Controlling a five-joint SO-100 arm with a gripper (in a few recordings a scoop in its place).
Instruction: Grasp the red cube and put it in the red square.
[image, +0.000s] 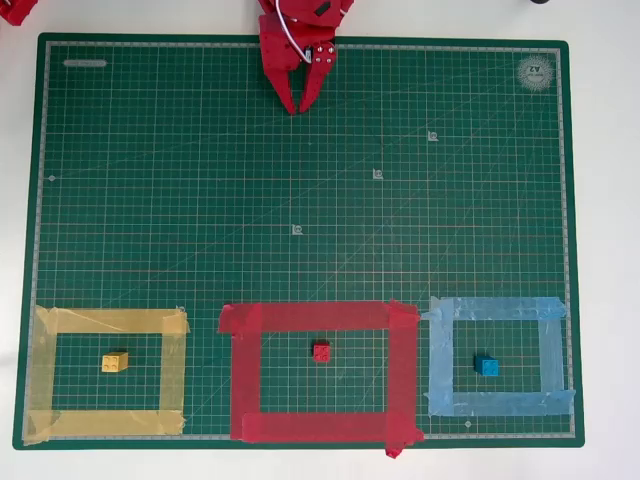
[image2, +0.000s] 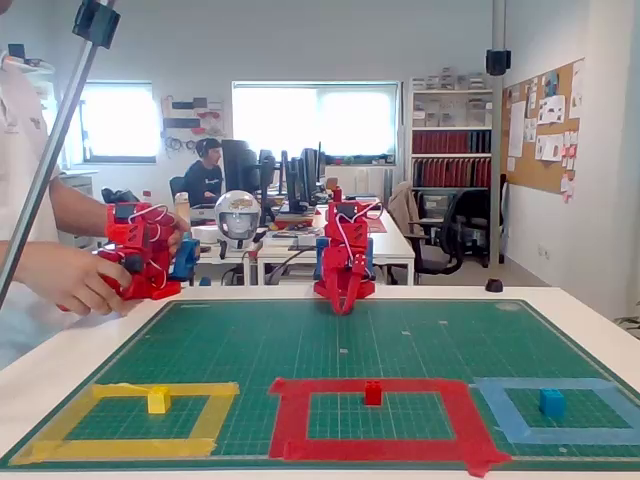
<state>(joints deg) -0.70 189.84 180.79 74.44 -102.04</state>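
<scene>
- The gripper (image: 297, 108) sits at the top centre of the overhead view, at the far edge of the green cutting mat (image: 300, 180). Its two red fingers point down the frame and taper until their tips nearly meet, so the pincer looks together with nothing between the fingers.
- In the fixed view the gripper (image2: 344, 306) hangs tip-down at the middle of the frame, just above the mat's far edge; whether the tips touch the mat is hard to judge from this angle.
- The red cube (image: 321, 351) lies inside the red square (image: 245, 370), near the middle of its enclosed area, in the lower centre of the overhead view, well apart from the gripper. The fixed view shows the same: red cube (image2: 373, 393) within the red square (image2: 290, 415).
- A yellow block (image: 115, 362) rests inside a yellow tape outline (image: 45, 370) at lower left.
- A blue block (image: 487, 366) rests inside a light blue tape outline (image: 550, 360) at lower right.
</scene>
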